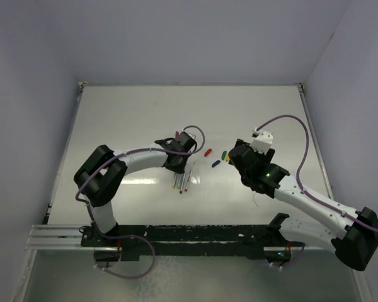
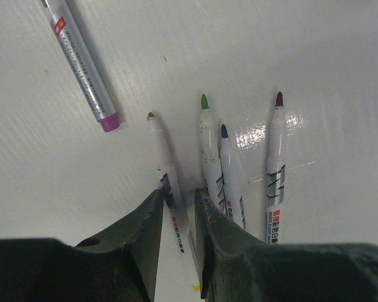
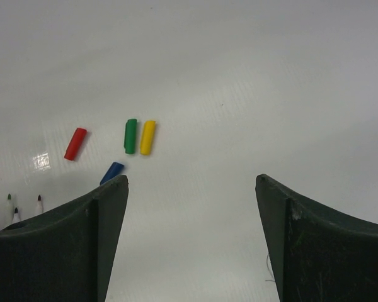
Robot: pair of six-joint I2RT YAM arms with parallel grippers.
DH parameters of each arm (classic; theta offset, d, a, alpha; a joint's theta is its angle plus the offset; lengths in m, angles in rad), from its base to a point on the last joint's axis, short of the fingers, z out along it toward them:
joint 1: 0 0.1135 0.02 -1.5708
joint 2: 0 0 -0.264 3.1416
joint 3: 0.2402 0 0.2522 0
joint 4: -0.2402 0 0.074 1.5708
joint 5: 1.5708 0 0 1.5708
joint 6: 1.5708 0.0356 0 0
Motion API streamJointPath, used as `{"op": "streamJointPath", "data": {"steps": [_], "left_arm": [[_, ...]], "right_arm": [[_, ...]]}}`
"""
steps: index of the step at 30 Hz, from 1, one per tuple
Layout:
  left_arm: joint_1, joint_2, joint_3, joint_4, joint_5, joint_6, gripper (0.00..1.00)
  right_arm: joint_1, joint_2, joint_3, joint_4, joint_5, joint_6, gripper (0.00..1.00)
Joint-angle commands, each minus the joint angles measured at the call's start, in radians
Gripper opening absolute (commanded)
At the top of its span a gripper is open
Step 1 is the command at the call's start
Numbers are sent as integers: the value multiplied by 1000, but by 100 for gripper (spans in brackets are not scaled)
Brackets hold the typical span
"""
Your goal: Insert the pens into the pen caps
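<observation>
In the left wrist view my left gripper (image 2: 178, 195) is closing on a thin grey-white pen with a yellowish tip (image 2: 159, 139), low over the table. Three more pens lie just to its right, with green (image 2: 208, 141), dark blue (image 2: 230, 167) and dark red (image 2: 276, 157) tips. A fifth pen (image 2: 82, 69) lies at upper left with a purple cap (image 2: 109, 121) on it. My right gripper (image 3: 191, 182) is open and empty. Ahead of it to the left lie the red (image 3: 75, 143), green (image 3: 130, 136), yellow (image 3: 147, 137) and blue (image 3: 112, 172) caps.
In the top view the loose pens (image 1: 184, 178) lie mid-table below the left gripper (image 1: 175, 163). The caps (image 1: 217, 158) sit between the two grippers, with the right gripper (image 1: 236, 157) beside them. White walls (image 1: 189, 38) bound the table on three sides.
</observation>
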Motion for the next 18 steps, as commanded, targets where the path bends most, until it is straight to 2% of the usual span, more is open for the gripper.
{"op": "streamJointPath", "data": {"steps": [1,18], "left_arm": [[6,72,-23,-71,13,13,30],[-1,18,-54,-191,18,-16,30]], "right_arm": [[-2,2,51,-21,23,28,84],[-3,13,62,-14,19,24,84]]}}
